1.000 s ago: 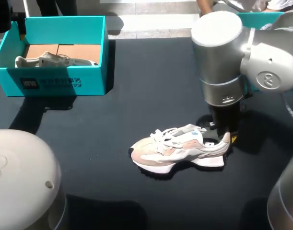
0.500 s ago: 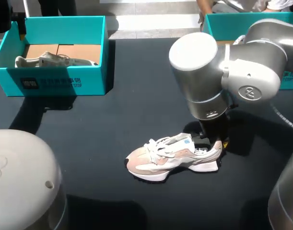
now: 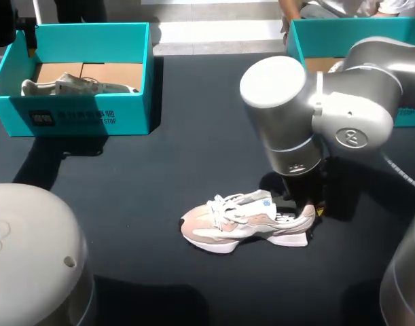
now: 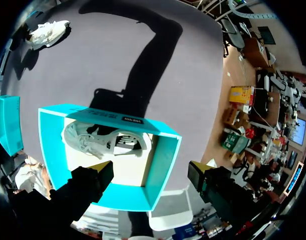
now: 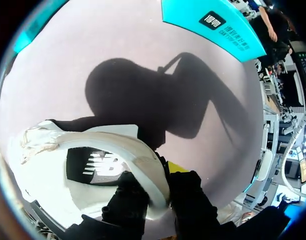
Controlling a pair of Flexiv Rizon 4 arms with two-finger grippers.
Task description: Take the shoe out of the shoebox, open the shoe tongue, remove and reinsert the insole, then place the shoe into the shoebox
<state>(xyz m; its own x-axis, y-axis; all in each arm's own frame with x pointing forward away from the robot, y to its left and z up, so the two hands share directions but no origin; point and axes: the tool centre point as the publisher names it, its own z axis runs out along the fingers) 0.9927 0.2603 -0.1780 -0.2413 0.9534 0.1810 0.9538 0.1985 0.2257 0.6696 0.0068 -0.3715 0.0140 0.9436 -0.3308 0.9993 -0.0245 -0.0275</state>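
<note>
Right hand (image 5: 159,177) tight on shoe (image 3: 238,221) heel, left hand (image 4: 150,170) wide apart

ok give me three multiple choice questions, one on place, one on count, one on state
1. The pink shoe lies: A in a box; B on the table; C held aloft.
2. Teal boxes on the table: A one; B three; C two.
3. The right jaws are: A shut on the shoe's heel; B open above it; C out of view.
1 B, it rests on the table, outside both boxes. 2 C, a left box and a right box. 3 A, one jaw inside the heel, one outside.
</note>
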